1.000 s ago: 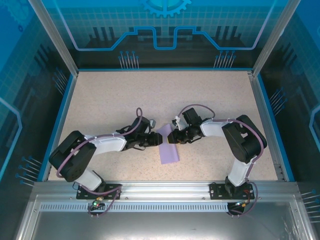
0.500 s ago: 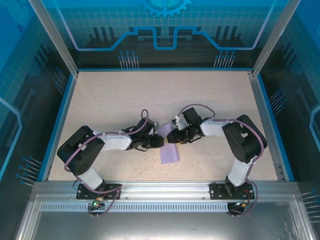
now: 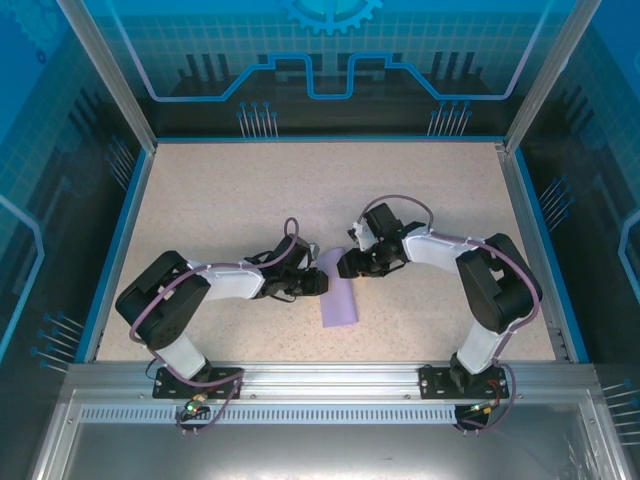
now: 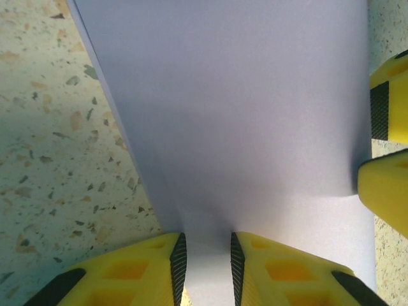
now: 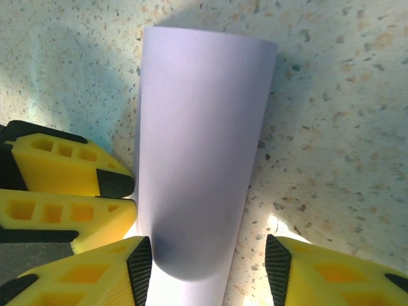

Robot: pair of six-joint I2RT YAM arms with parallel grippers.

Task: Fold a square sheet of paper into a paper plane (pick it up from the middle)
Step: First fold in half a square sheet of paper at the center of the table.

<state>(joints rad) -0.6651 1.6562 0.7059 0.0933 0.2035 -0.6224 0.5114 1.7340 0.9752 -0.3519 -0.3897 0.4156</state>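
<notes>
While the left pincer (image 4: 204, 248) stands partly open over the one lilac sheet of paper (image 4: 242, 115) at mid-frame on the table (image 3: 250, 190), the right pincer (image 5: 207, 255) straddles it, released.

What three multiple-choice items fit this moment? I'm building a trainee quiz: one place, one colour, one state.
1. Where is the sheet of paper?
A) on the table, between the left gripper and the right gripper
B) on the metal rail
C) at the far-left corner

2. What colour is it?
A) white
B) green
C) pale lilac

3. How does the right gripper stand?
A) shut on the paper
B) open, fingers either side of the paper's end
C) raised, carrying the paper

Answers: 1A, the top view shows it lying between their tips; 2C, both wrist views show lilac; 3B, its wrist view shows a wide gap.
</notes>
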